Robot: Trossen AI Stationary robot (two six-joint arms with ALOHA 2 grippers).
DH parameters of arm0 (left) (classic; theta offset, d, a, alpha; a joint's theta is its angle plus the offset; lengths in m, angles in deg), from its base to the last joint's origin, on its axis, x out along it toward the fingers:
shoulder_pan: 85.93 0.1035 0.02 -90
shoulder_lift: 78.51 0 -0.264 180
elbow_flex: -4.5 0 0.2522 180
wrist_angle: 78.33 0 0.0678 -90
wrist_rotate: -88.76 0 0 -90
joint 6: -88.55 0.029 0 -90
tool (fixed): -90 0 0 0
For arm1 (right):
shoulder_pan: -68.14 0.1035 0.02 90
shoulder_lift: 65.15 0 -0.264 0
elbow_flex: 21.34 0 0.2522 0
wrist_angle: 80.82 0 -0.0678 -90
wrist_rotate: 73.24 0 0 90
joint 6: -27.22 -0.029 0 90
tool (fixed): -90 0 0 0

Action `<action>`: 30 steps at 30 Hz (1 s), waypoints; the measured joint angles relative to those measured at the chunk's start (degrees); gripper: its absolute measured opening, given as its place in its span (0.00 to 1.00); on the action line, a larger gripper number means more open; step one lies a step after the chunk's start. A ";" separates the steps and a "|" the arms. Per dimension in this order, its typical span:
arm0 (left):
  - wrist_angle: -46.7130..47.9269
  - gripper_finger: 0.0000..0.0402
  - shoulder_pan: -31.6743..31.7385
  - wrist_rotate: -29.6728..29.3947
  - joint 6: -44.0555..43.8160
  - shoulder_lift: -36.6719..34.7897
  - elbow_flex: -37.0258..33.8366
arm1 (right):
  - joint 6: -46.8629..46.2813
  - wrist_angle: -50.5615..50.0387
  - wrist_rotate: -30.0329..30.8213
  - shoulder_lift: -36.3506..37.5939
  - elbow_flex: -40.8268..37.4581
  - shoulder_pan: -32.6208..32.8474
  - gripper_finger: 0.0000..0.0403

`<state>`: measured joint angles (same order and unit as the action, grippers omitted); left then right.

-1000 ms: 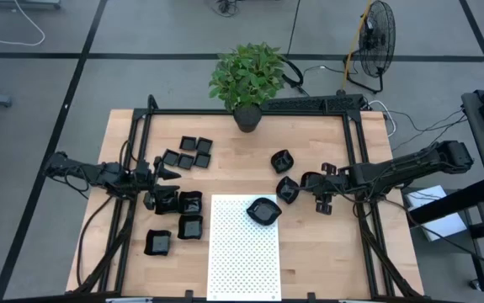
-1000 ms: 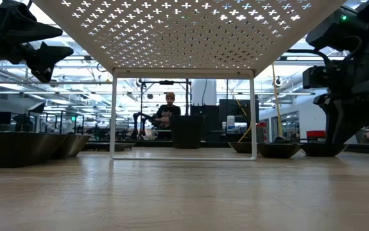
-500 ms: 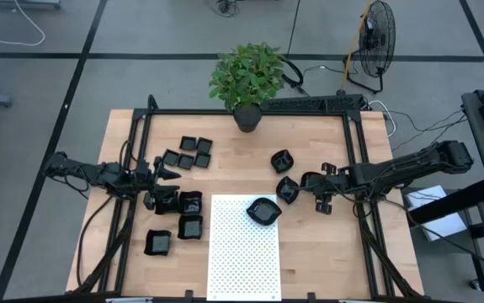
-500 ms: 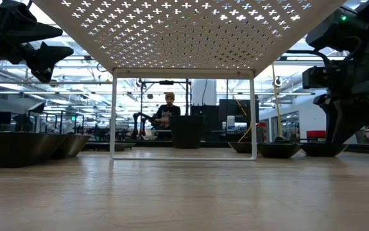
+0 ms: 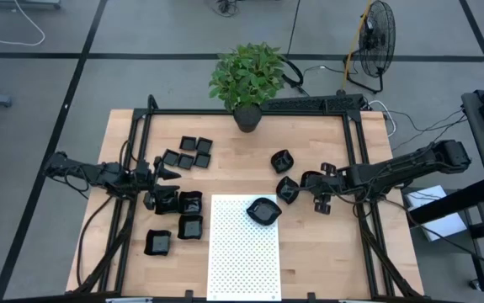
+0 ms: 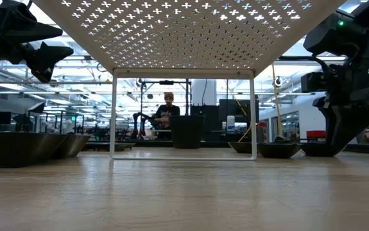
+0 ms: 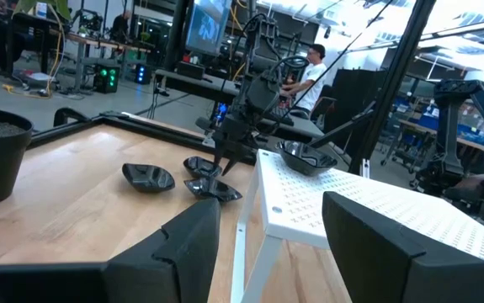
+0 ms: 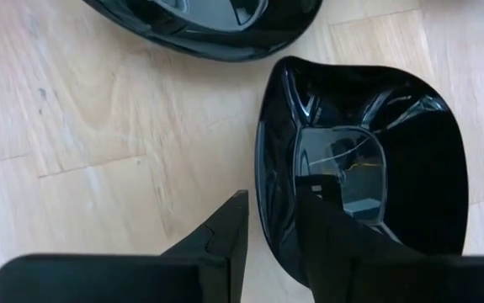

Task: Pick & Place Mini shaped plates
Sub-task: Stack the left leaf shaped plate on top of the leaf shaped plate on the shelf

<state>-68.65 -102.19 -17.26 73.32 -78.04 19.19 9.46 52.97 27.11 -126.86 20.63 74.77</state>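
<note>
Several glossy black mini shaped plates lie on the wooden table. A group of square ones (image 5: 188,152) rests at the far left, and others (image 5: 183,215) lie near my left gripper. One rounded plate (image 5: 263,210) sits on the white dotted mat (image 5: 243,257). My right gripper (image 5: 316,183) points steeply down at a rounded plate (image 8: 368,168) right of the mat and is partly open. Two more plates (image 5: 282,160) (image 5: 288,190) lie next to it. My left gripper (image 7: 267,244) hovers level and open above the table's left side (image 5: 172,173). My right gripper straddles the plate's raised rim (image 8: 267,210), one finger (image 8: 225,231) outside the plate and the other (image 8: 334,236) inside its hollow. The fingers come slanting down from the table's right side. The plate sits flat on the wood.
A potted plant (image 5: 247,80) stands at the table's far edge. A black frame (image 5: 355,143) runs round the tabletop. The mat stands raised on legs (image 6: 113,115). Bare wood shows near the front right corner (image 5: 334,261). A person (image 6: 169,109) sits in the room behind.
</note>
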 joint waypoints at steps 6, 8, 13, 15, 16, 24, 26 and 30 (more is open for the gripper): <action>0.00 0.53 0.01 0.01 0.00 0.00 0.00 | -0.18 -0.52 0.04 0.00 0.02 0.00 0.20; 0.00 0.53 0.01 0.00 0.00 0.00 0.00 | -0.20 -0.54 0.04 0.00 0.01 0.00 0.18; -0.01 0.53 0.01 0.00 0.00 0.00 0.00 | -0.20 -0.54 0.04 0.00 0.02 0.00 0.12; -0.01 0.53 0.01 0.00 0.00 0.00 0.01 | -0.20 -0.54 0.04 0.00 0.02 0.00 0.09; 0.00 0.53 -0.01 -0.01 0.00 0.00 0.00 | -0.20 -0.54 0.04 0.00 0.02 0.00 0.08; -0.01 0.53 0.00 0.01 0.00 0.00 0.00 | -0.17 -0.51 0.13 0.00 0.02 0.00 0.01; 0.00 0.53 0.01 -0.01 0.00 0.00 0.00 | -0.17 -0.50 0.11 0.00 0.02 0.00 0.01; 0.00 0.53 0.00 0.01 0.00 0.00 0.00 | -0.17 -0.01 0.11 0.27 0.02 0.00 0.00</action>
<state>-68.65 -102.20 -17.25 73.32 -78.04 19.19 9.29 52.96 27.22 -126.59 20.65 74.77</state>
